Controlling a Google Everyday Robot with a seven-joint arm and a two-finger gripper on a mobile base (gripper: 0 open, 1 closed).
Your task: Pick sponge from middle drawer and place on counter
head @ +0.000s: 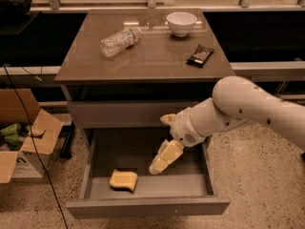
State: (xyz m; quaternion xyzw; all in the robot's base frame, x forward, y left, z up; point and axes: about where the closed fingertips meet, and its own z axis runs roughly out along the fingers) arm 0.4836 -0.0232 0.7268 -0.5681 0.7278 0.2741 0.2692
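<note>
Above the pulled-out middle drawer (147, 207) sits the glossy counter (152, 63), which carries a clear bottle (119, 41) lying on its side, a white bowl (181, 23) and a dark packet (199, 55). On the drawer's floor, near its front-left corner, lies the sponge (123, 180), with bare floor all round it. Over the drawer's right half hangs the gripper (158, 144), its fingers spread wide and holding nothing, just right of the sponge. Left of the drawer, an open cardboard box (24, 142) stands on the speckled floor (257, 175).

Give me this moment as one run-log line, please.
phase: pre-grasp | gripper: open, over middle drawer, right of sponge, not touching | sponge: on drawer floor, front left | counter: sponge not yet placed
</note>
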